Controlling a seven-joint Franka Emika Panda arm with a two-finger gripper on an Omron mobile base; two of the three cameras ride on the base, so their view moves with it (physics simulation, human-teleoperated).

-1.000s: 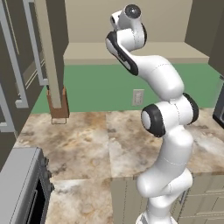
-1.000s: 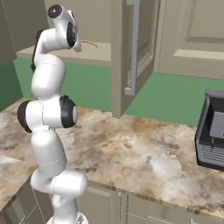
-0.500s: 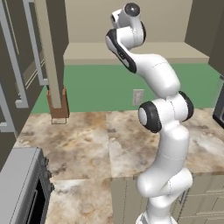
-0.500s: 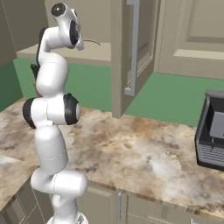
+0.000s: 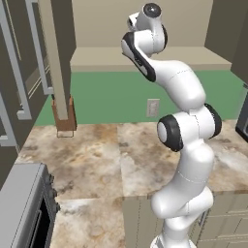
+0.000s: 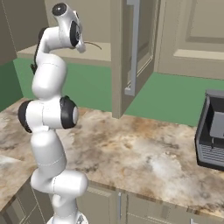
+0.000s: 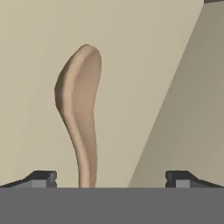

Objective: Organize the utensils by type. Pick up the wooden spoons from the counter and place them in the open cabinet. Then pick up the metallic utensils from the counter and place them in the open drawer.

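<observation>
1. Spoon (image 7: 78,109): one tan wooden spoon lay on the beige cabinet shelf (image 7: 35,52) directly ahead of the gripper (image 7: 109,178), bowl pointing away and handle running back between the fingertips (image 7: 41,178), nearer one of them.
2. The gripper was released: the two tips stood wide apart and neither touched the handle as far as the hand view showed. Nothing was grasped.
3. In the right base view, the hand (image 6: 72,33) was raised at the level of the shelf (image 6: 65,54), and a thin dark line (image 6: 92,43), probably the spoon, projected forward from it over the shelf.
4. The open cabinet door (image 6: 131,52) hung beside the hand; below it lay the marbled counter (image 6: 131,144).
5. Progress, as a judgement: this spoon appeared delivered to the cabinet, so the first wooden-spoon placement looked complete or nearly so.
6. Remaining, as a judgement: the second wooden spoon, both metallic utensils and the drawer could not be located, so their status could not be told. The drawer stage was probably still outstanding.
7. The likely next step was to withdraw the hand clear of the shelf without dragging the handle.
</observation>
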